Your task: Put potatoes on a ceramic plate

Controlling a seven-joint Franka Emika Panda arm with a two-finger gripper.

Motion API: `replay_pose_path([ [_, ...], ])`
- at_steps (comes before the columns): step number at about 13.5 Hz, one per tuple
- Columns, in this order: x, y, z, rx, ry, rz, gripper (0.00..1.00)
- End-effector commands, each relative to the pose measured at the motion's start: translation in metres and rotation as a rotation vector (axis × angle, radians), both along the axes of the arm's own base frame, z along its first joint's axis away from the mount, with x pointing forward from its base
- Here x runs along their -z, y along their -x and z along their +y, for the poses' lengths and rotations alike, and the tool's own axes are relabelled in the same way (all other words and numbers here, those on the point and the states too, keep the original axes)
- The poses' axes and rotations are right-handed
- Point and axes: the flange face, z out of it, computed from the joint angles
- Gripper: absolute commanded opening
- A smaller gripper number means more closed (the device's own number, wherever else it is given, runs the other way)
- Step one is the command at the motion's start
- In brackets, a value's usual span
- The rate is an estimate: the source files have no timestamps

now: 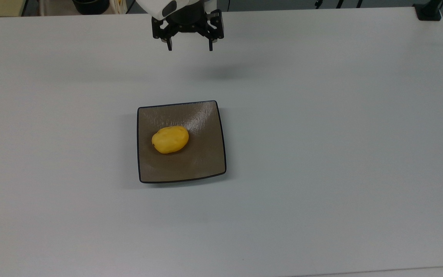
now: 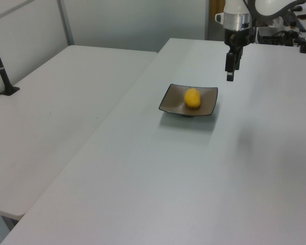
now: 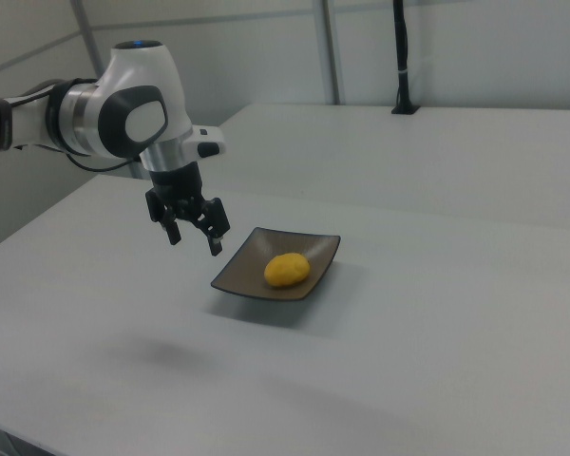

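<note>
**Potato down on plate, hand empty above far edge of counter**

Broad white counter (image 1: 321, 154), bare apart from one dish. Well in from every edge, roughly midway between the top view's top and bottom edges and a little toward the top view's left: a good margin all round, so no risk of the dish being nudged off.

White Franka arm (image 3: 123, 109) reaching in over the counter edge at the top view's top, wrist pointed down. High above the surface, with only its shadow lying on the white between it and the dish, so clear of everything below.

Square brown ceramic plate (image 1: 206, 161) with thin black rim, flat on the counter, sides nearly parallel to the counter edges. Shallow dip toward the middle, which by the look of it serves to hold a round thing from rolling out.

Black two-finger hand (image 1: 189, 48) spread wide, nothing between the fingers. In the right view (image 3: 194, 235), hanging above the counter just beside the plate's corner nearest the arm, touching neither plate nor potato. Spread and empty as befits a release already made.

Yellow potato (image 1: 170, 139) lying on its side on the plate, slightly toward the top view's left of the plate's centre, long axis tilted. Fully inside the rim, nothing overhanging. Judged from this: task as good as done.
</note>
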Motion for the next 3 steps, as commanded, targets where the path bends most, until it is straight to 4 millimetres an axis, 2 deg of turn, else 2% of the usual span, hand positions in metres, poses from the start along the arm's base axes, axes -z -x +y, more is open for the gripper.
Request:
replay_pose_path([
  [1, -0.0072, 0.0073, -0.0031, -0.001, 0.039, -0.007, 1.00],
  [3, -0.0073, 0.0072, -0.0030, -0.006, 0.049, -0.010, 1.00],
])
